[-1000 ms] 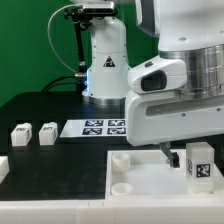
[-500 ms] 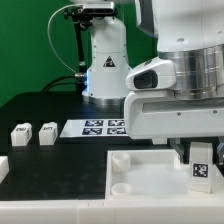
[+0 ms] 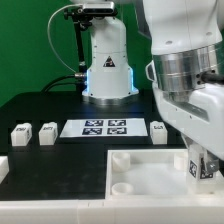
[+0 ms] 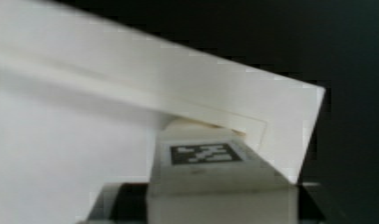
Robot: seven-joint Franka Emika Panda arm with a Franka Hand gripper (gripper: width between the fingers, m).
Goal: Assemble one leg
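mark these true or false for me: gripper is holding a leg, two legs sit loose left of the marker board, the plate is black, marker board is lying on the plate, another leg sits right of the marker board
1. The gripper holds a leg. True: the wrist view shows the tagged block between its fingers, over the plate.
2. Two legs sit loose at the exterior view's left of the marker board. True.
3. The plate is black. False: it is white; the table is black.
4. The marker board lies on the plate. False: it lies on the table, behind the plate.
5. Another leg sits at the exterior view's right of the marker board. True.
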